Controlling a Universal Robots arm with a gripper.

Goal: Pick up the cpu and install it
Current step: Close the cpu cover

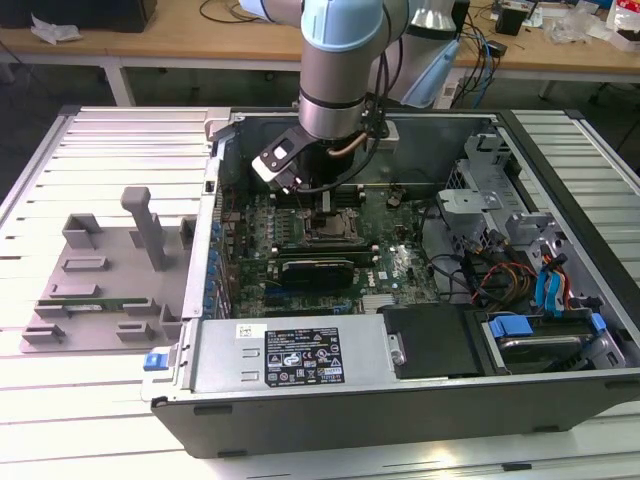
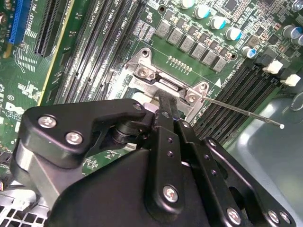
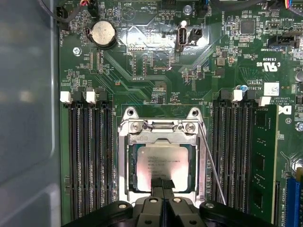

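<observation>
The cpu (image 3: 164, 164) lies flat inside the square socket frame (image 3: 124, 161) on the green motherboard (image 3: 142, 71), between the two banks of memory slots (image 3: 90, 156). Its silvery top faces up. The thin retention lever (image 3: 213, 165) stands free beside the frame, so I judge that the socket is not yet locked.

The arm (image 1: 340, 70) reaches down into the open computer case (image 1: 300, 365), which lies on the slatted worktop (image 1: 60, 420). In the first wrist view the jaws stand together with no gap between them. Their tips are over the near edge of the chip and hold nothing. I cannot tell if they touch the metal.

As for handling, I judge the chip to be light, thin and fully stiff; it will not bend. The metal top looks smooth, so it is probably slippery for a pinch from above. The sensitive part is underneath, where the contacts meet the socket, and these are fragile. The right place to take hold is on two opposite pale edges, with the chip kept level and with little force.
</observation>
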